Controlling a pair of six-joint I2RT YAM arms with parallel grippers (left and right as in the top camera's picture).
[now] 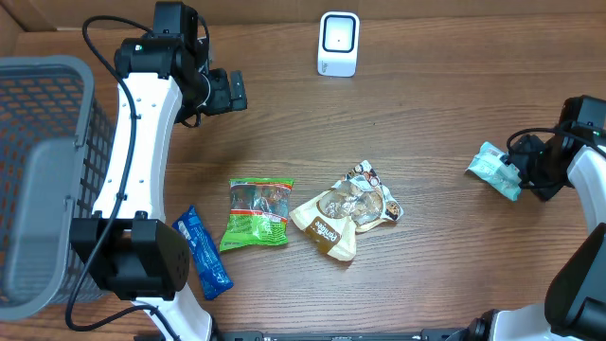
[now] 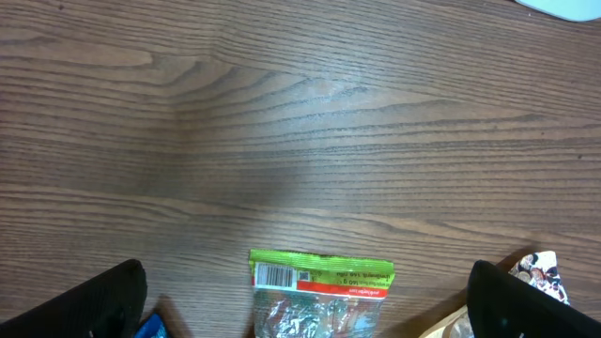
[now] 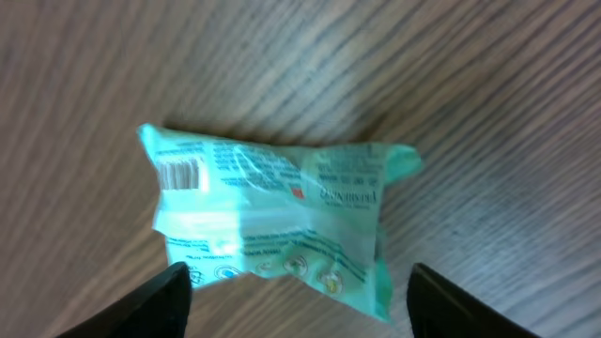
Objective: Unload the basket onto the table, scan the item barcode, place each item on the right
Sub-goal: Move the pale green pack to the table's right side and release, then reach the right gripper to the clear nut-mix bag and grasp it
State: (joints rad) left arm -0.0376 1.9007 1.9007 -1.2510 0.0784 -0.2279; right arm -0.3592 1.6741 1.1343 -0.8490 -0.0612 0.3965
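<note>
A small teal packet [image 1: 494, 171] lies flat on the wooden table at the right, its barcode [image 3: 183, 174] facing up. My right gripper [image 1: 519, 170] stands open just above the teal packet's right end, one finger [image 3: 155, 305] on each side of it, gripping nothing. The white scanner [image 1: 338, 44] stands at the back centre. My left gripper [image 1: 230, 92] hovers open and empty at the back left. In the left wrist view a green packet [image 2: 319, 296] with a barcode [image 2: 274, 274] lies between the spread fingers [image 2: 89, 305], below them.
The green packet [image 1: 258, 214], a beige snack bag [image 1: 346, 213] and a blue packet [image 1: 202, 251] lie in the middle front. A grey mesh basket [image 1: 43, 170] fills the left edge. Bare wood lies between scanner and packets.
</note>
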